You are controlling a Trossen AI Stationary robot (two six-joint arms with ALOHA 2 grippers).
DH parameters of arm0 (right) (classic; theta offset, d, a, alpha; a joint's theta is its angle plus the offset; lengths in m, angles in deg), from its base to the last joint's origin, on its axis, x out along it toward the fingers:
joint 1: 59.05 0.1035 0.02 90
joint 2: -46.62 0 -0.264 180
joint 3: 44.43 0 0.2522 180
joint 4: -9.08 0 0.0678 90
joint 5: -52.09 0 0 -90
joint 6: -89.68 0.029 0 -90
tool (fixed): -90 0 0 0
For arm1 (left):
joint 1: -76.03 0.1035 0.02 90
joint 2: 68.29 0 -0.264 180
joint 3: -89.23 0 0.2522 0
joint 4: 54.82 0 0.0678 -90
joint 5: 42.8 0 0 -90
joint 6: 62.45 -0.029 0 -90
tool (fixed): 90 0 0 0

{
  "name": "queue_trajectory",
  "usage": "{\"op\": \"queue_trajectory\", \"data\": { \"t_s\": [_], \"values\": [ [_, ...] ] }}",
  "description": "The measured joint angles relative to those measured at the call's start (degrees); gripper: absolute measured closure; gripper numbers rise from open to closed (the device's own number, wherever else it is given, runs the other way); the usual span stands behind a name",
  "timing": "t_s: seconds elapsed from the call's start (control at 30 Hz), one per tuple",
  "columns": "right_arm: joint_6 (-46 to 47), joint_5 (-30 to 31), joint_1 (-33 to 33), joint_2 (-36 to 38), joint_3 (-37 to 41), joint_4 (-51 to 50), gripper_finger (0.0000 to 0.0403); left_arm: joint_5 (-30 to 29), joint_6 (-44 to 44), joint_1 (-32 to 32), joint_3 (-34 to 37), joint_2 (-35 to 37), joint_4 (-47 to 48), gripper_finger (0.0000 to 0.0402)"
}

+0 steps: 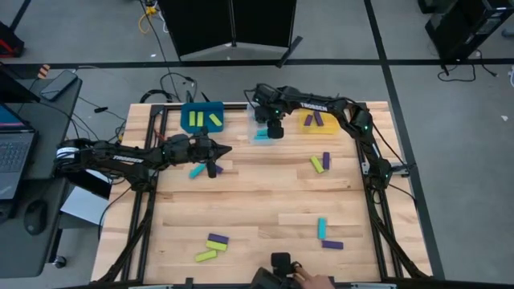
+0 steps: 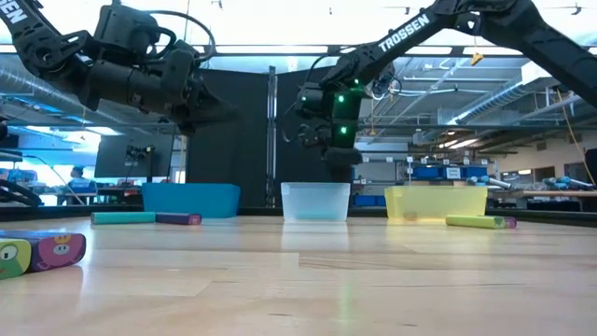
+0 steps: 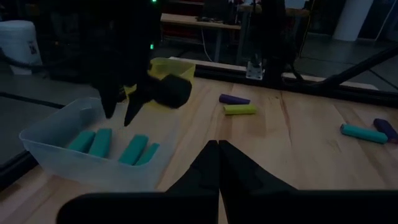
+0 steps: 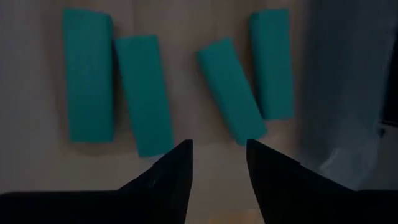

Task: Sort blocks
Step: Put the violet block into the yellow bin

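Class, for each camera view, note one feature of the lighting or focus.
High view: even, sharp light. Low view: bright backlight, arms dark, near block blurred. Left wrist view: dim, clear bin still readable. Right wrist view: dim, cyan blocks soft-edged.

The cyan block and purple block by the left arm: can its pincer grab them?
Probably yes. The left pincer hovers shut high above the cyan block and purple block, with nothing between; it must open first.
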Motion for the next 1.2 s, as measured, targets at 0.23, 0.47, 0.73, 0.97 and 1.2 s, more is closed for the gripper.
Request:
{"op": "queue_trajectory", "data": {
  "t_s": [0.23, 0.47, 0.73, 0.97, 1.2],
  "values": [
    [1.2, 0.6, 3.8, 0.1, -7.8, -9.3, 0.0321, 0.0, 0.2, 0.0, 0.0, 0.0, 0.6, 0.0394],
    [3.7, -3.2, 8.3, 1.2, -8.4, -9.5, 0.0388, 0.0, -1.5, 0.0, 0.0, 0.0, 0.9, 0.0394],
    [10.9, -6.1, 11.9, 10.9, 8.0, 5.6, 0.0396, 2.4, -3.1, -0.1, 0.0, 0.0, 2.6, 0.0394],
    [22.8, -6.0, 17.6, 26.3, 30.2, 26.0, 0.0397, 7.0, -5.2, -0.1, -4.2, 0.0, 15.7, 0.0394],
    [33.5, -1.4, 25.6, 37.0, 46.9, 40.3, 0.0396, 8.1, -10.7, -2.5, -14.2, 0.0, 41.9, 0.0394]
  ]
}}
